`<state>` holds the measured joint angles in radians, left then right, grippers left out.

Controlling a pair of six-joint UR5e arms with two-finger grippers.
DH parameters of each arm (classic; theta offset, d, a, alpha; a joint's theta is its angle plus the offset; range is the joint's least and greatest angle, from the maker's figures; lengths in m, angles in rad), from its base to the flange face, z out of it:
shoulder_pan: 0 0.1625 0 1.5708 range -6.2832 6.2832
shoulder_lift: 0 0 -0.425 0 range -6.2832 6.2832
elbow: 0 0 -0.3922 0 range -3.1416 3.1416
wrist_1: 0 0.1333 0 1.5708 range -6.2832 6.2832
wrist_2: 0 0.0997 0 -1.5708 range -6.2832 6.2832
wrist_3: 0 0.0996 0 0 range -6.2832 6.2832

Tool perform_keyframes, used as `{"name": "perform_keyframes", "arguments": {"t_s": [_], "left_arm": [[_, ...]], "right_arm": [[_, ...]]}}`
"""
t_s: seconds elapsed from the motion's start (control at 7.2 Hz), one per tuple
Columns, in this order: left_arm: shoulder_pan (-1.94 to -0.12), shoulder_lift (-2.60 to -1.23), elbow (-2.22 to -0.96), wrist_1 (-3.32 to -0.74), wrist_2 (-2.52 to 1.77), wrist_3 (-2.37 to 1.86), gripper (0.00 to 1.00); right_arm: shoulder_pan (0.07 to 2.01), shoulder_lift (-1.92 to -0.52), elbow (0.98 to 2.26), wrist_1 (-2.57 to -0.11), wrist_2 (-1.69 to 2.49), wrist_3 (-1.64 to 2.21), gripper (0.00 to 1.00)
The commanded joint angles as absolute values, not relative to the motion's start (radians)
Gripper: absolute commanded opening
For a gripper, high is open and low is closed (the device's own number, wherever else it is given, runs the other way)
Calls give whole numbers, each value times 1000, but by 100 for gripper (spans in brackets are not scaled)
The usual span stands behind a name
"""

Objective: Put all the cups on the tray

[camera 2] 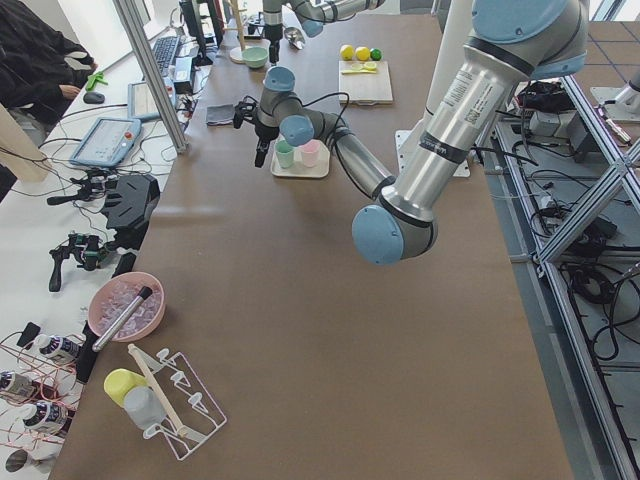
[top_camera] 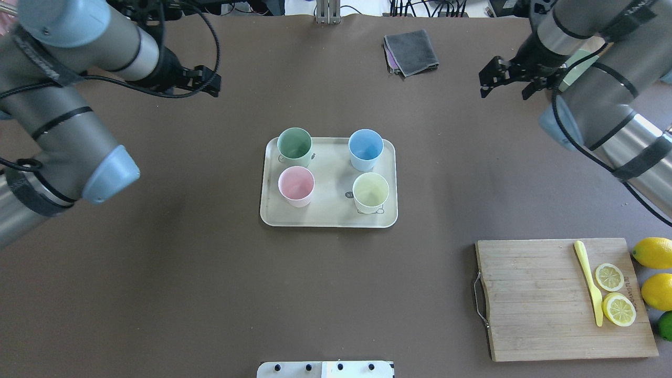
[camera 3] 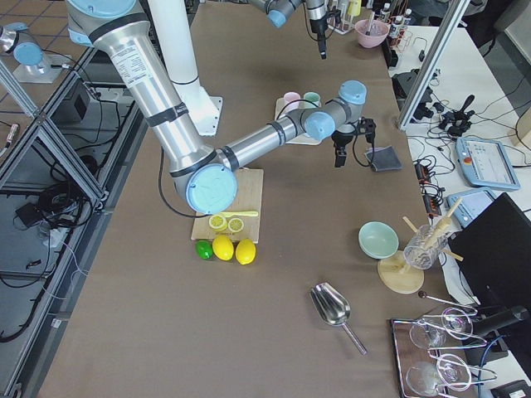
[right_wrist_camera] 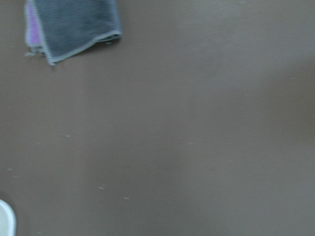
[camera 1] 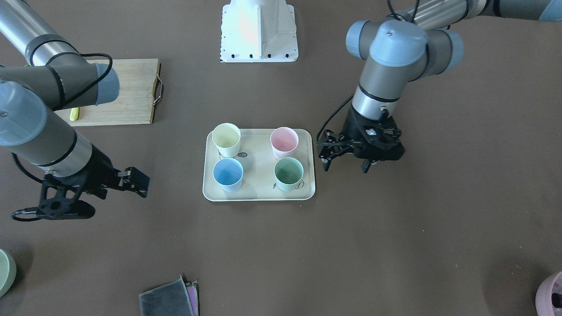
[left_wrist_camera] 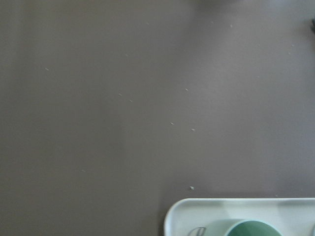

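Note:
The cream tray (camera 1: pixel 259 177) lies at the middle of the table, also in the overhead view (top_camera: pixel 331 173). All four cups stand upright on it: yellow (camera 1: pixel 226 139), pink (camera 1: pixel 284 142), blue (camera 1: pixel 228 174) and mint green (camera 1: pixel 289 174). In the overhead view they are green (top_camera: pixel 294 147), blue (top_camera: pixel 365 149), pink (top_camera: pixel 296 185) and yellow (top_camera: pixel 370 192). My left gripper (camera 1: pixel 345 166) is open and empty, just beside the tray's edge near the green cup. My right gripper (camera 1: pixel 136 180) is open and empty, well clear of the tray. The left wrist view shows a tray corner (left_wrist_camera: pixel 182 211) and the green cup's rim (left_wrist_camera: pixel 253 228).
A wooden cutting board (top_camera: pixel 530 299) with a yellow knife (top_camera: pixel 588 281) and lemon slices lies near my right side, whole lemons (top_camera: pixel 653 252) beside it. A folded grey cloth (top_camera: pixel 412 50) lies at the far edge. A pale green dish (camera 1: pixel 5 272) and a pink pot (camera 1: pixel 551 294) sit at the far corners.

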<state>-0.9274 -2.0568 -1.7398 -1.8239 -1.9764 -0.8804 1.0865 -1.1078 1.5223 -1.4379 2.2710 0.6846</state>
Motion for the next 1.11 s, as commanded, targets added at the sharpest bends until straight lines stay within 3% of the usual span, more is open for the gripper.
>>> {"name": "perform_keyframes", "arguments": {"t_s": [0.0,0.42,0.69,0.97], "left_arm": [[-1123,-1869,-1764,-1893,-2022,-593,98],[-1279,-1687,-1755,-1901,-2046,-368,98],[-1435,-1596,-1691,-1885,-2236,-262,98],[-1463,-1545,-1689,-1891,-2273,-262,98]], "right_arm": [[1214,-1269,1516,-1436,2286,406,100],[1381,-1471,1511,-1427,2286,156,100],[1492,-1550,1513,-1427,2321,50,100],[1561,-1572,1534,-1436,2373,38,100]]}}
